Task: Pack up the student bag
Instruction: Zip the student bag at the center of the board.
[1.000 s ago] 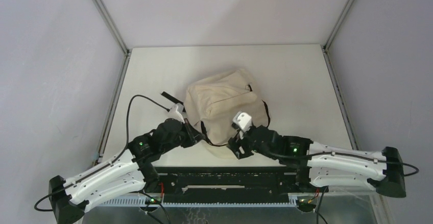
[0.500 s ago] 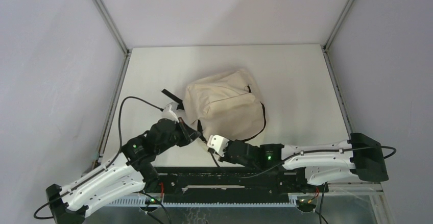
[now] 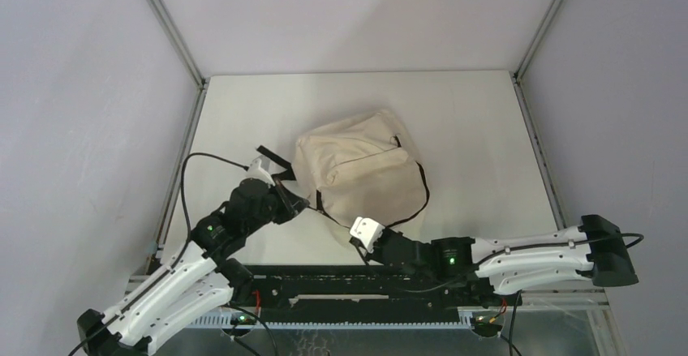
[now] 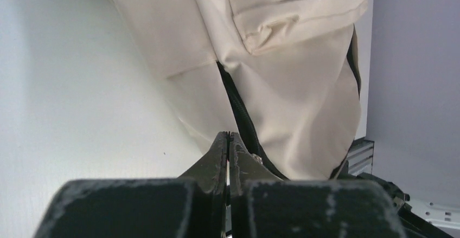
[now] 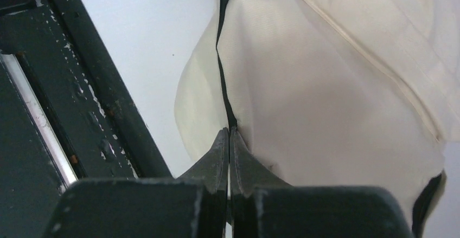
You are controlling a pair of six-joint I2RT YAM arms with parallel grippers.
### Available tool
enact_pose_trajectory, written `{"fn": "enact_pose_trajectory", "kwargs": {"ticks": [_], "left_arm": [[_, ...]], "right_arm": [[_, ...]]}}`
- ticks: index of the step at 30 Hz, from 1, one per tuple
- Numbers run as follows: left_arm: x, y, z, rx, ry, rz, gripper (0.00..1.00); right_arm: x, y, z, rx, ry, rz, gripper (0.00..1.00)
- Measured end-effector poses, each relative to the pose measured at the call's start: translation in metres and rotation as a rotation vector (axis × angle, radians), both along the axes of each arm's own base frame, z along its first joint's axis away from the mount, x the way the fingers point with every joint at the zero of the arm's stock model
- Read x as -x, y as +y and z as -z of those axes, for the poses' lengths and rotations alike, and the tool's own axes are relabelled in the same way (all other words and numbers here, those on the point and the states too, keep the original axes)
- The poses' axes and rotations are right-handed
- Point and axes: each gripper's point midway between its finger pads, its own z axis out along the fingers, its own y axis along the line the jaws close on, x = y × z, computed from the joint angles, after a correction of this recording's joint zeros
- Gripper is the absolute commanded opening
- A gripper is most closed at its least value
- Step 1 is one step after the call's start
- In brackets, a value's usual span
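The right arm [image 3: 519, 260] has swung low toward the near edge, and the right pincer [image 5: 229, 133] is now pressed together. On the table [image 3: 479, 129], the bag [image 3: 357, 169] lies just ahead of the 2 pincers. The left pincer [image 4: 228, 136] is pressed together too, its tip at the zipper [image 4: 238, 108].

place: lab test cell | cues: white table [image 3: 487, 129], grey panel walls [image 3: 81, 88], metal posts [image 3: 166, 23]

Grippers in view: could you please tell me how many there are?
2: left gripper at the backpack's left side, right gripper at its near edge; none hidden.
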Motion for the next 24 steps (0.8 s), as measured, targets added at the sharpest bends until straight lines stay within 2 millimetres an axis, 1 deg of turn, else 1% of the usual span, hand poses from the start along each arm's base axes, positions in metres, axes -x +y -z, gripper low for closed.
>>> {"fn": "enact_pose_trajectory", "kwargs": {"ticks": [5,8,12,14,16,18,21,24], "left_arm": [[-0.015,0.003,0.001,0.021,-0.005,-0.012,0.0],[-0.026,0.007,0.008,0.025,0.01,-0.036,0.0],[-0.051,0.023,0.019,0.018,0.041,-0.112,0.0],[-0.06,0.025,0.026,0.016,0.067,-0.12,0.0],[-0.065,0.023,0.035,0.007,0.109,-0.105,0.0],[-0.073,0.018,0.039,-0.008,0.141,-0.085,0.0],[-0.089,0.01,0.039,-0.017,0.172,-0.053,0.0],[-0.099,0.004,0.035,-0.019,0.181,-0.03,0.0]], "right_arm": [[-0.002,-0.013,-0.004,-0.037,0.001,0.064,0.0],[-0.004,-0.018,-0.003,-0.043,-0.002,0.094,0.0],[-0.006,-0.021,-0.002,-0.051,0.005,0.124,0.0],[-0.006,-0.021,-0.002,-0.059,0.012,0.133,0.0],[-0.007,-0.022,-0.003,-0.063,0.012,0.142,0.0],[-0.008,-0.023,-0.003,-0.066,0.011,0.151,0.0],[-0.009,-0.026,-0.005,-0.079,0.013,0.163,0.0],[-0.012,-0.029,-0.008,-0.097,0.013,0.188,0.0]]}}
